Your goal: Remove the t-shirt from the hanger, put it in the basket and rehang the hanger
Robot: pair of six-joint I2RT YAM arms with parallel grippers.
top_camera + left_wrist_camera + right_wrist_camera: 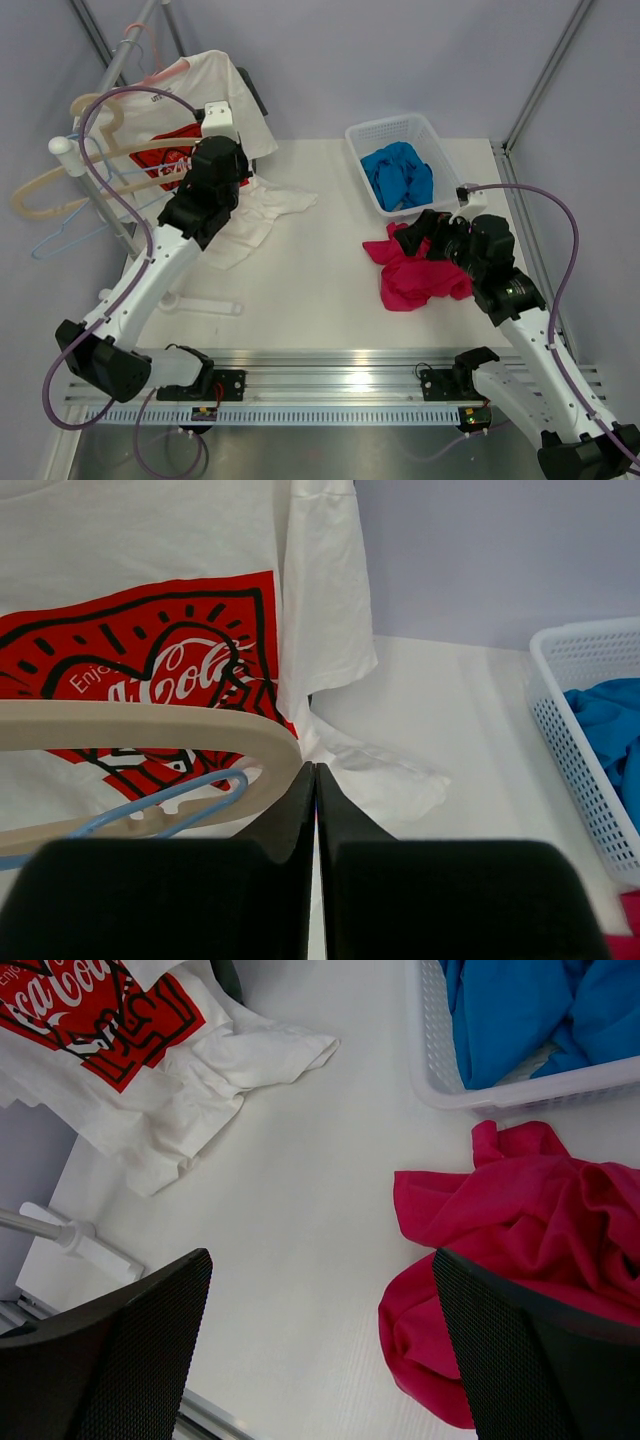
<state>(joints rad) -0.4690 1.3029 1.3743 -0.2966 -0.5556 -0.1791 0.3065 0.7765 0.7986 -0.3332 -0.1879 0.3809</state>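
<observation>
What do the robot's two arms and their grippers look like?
The left arm and right arm have white tubular links and bulky black joints. A thin purple cable runs along each. The left gripper and right gripper are black; the right's fingers look mesh-textured.

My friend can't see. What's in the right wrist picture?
The magenta-red t-shirt lies crumpled on a white table, beside the open right pincer. Above are a white basket of blue cloth and, at left, a white Coca-Cola shirt.
</observation>
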